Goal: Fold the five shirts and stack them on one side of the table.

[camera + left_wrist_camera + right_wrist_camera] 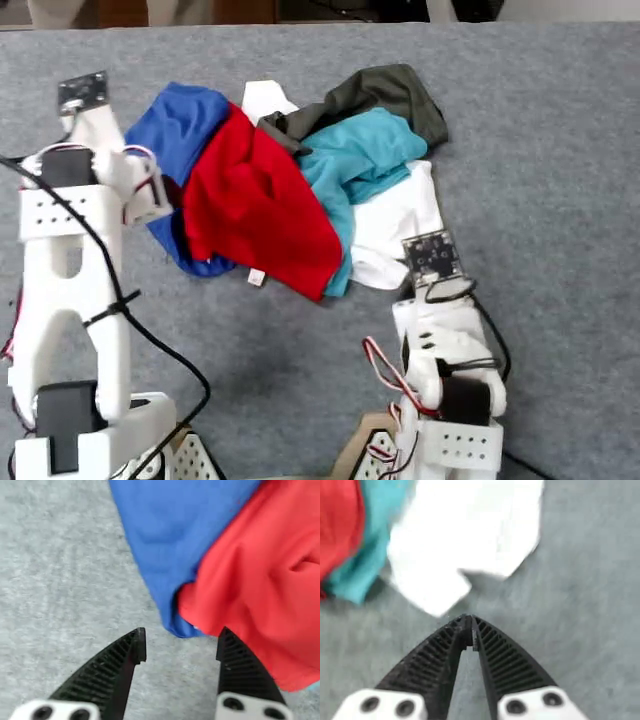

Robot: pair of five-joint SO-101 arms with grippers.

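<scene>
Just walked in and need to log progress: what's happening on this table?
Nothing is folded yet. Five shirts lie in one crumpled, overlapping heap on the table: blue, red, teal, dark green and white. The left gripper is open beside the blue shirt's edge, holding nothing. The right gripper is shut and empty, near the white shirt.

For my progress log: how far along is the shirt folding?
Done: nothing; the blue shirt, red shirt, teal shirt, dark green shirt and white shirt lie in one unfolded heap. In hand: nothing; the left gripper is open by the blue shirt, the right gripper shut, empty, by the white shirt. Remaining: all five folds and the stack.
</scene>
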